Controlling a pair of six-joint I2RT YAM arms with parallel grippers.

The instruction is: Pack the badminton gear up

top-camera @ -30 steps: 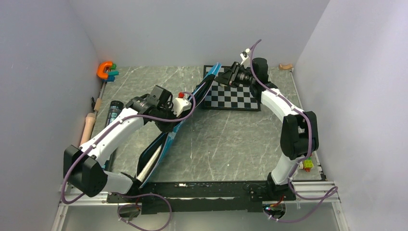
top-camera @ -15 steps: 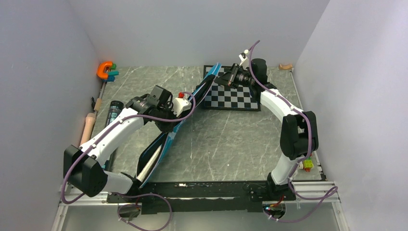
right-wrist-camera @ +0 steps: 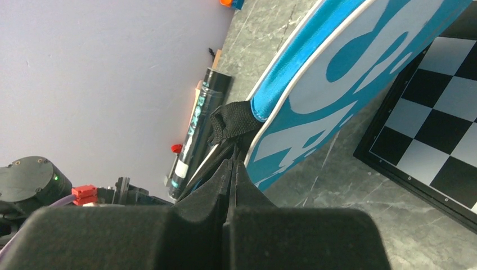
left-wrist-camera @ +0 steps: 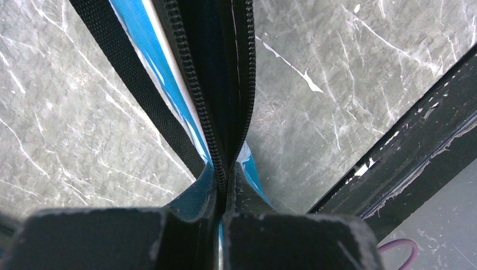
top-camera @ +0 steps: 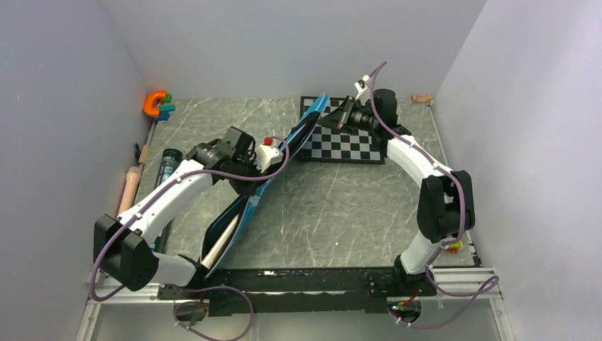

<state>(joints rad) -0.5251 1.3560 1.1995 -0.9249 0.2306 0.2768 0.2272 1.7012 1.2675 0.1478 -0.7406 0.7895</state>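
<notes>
- The long blue racket bag with white lettering (top-camera: 246,207) is pinched mid-length by the left gripper (left-wrist-camera: 220,208), jaws squeezed tight onto its zipper edge.
- Its far end is nipped by the right gripper (right-wrist-camera: 230,169), looks like right by a black webbing tab (right-wrist-camera: 233,121).
- A long black tube (top-camera: 168,162) is seen left of the left gripper.

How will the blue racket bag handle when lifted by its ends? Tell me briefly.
Probably floppy: the racket bag is thin fabric, pinched flat in both the left gripper and the right gripper. Likely to sag between them, since its zipper edges gape apart. Its smooth panel may be slippery.
</notes>
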